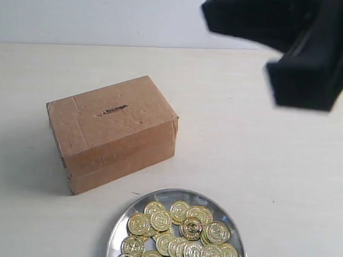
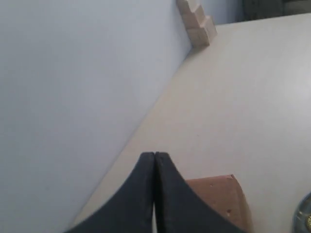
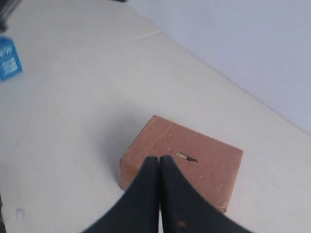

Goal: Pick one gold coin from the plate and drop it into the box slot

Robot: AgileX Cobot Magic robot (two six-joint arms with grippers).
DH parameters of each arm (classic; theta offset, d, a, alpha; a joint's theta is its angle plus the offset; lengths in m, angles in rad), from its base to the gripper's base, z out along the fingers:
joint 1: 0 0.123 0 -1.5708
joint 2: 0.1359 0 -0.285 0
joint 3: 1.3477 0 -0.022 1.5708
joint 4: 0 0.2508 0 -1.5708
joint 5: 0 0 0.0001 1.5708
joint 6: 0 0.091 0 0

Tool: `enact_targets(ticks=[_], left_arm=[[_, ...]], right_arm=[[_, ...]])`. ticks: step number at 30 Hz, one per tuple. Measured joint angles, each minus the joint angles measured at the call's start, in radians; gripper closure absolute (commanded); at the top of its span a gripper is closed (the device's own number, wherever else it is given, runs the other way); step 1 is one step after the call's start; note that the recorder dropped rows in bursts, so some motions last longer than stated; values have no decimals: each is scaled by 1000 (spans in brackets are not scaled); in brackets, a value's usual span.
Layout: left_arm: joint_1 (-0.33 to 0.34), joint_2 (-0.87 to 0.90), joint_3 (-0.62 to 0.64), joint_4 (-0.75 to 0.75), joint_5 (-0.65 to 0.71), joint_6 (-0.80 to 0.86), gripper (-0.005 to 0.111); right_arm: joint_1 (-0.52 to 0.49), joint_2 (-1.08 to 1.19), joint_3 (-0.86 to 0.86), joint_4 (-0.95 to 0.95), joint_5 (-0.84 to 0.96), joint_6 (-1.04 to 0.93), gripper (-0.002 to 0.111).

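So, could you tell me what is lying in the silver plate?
Gold coins lie heaped in the plate, overlapping. Any beneath the top layer are covered, and the plate's near edge is cut off by the picture, so no count.

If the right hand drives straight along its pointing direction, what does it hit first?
Probably the wall or the table beyond the box; the shut right hand points only slightly downward, over the box. Depth is unclear.

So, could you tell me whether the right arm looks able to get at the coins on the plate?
Probably yes: the right gripper hangs in the air, nothing stands between it and the coins lying uncovered in the plate; its shut jaws must open first.
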Motion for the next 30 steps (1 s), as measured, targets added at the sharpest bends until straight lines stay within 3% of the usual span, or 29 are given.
enact_targets(ticks=[4, 14, 25, 30], left_arm=[[70, -191, 0, 0, 0, 0, 107], [196, -524, 0, 0, -2, 0, 107], [198, -632, 11, -2, -2, 0, 107], [221, -701, 59, -4, 0, 0, 107]], right_arm=[[-195, -126, 0, 113, 0, 0, 108], [-579, -451, 0, 129, -4, 0, 108], [-605, -635, 0, 134, -6, 0, 108], [-665, -701, 0, 134, -6, 0, 108]])
